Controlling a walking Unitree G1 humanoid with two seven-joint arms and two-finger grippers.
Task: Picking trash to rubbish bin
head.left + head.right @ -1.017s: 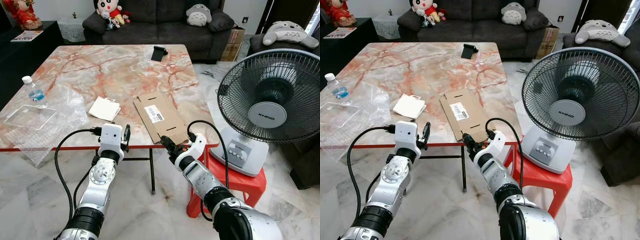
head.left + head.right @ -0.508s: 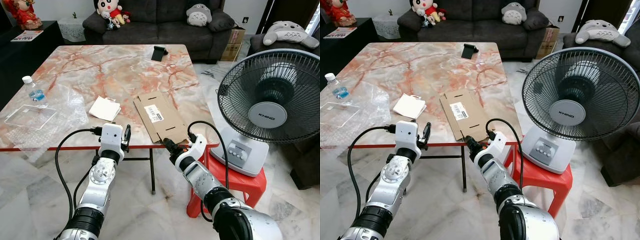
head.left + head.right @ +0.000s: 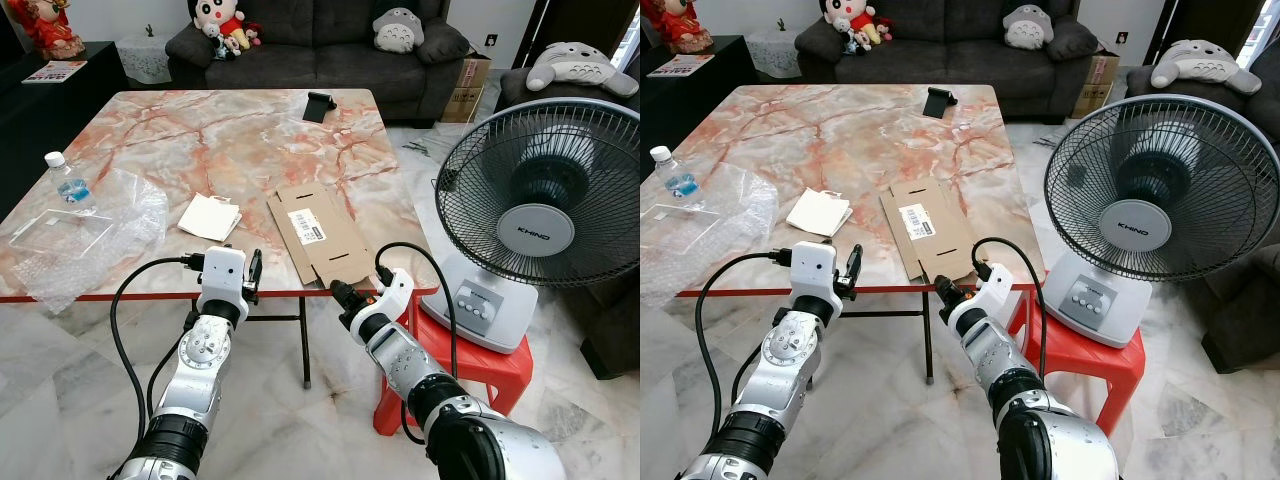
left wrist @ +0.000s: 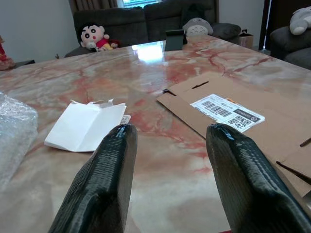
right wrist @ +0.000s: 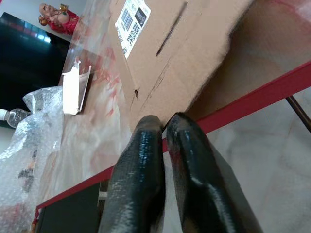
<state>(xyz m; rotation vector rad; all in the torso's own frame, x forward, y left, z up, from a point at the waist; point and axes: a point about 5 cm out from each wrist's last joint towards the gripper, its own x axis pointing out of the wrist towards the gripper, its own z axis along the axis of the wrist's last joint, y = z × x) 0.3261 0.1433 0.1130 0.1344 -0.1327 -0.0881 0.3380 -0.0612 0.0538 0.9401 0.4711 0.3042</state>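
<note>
Cardboard (image 3: 322, 237): lay flat at the table (image 3: 200, 140) near edge.
Right gripper (image 5: 163, 127): fingers pressed together at the cardboard's corner.
Left gripper (image 4: 167, 138): fingers spread, facing white paper (image 4: 86, 124).

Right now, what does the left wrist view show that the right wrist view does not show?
The left wrist view alone shows the dark sofa with a doll behind the table, a black stand at the far edge, and the left gripper open above the marble top. The right wrist view alone shows the table's red edge and the right gripper at the cardboard's near corner. Both show the flattened cardboard with its label and the white folded paper.
</note>
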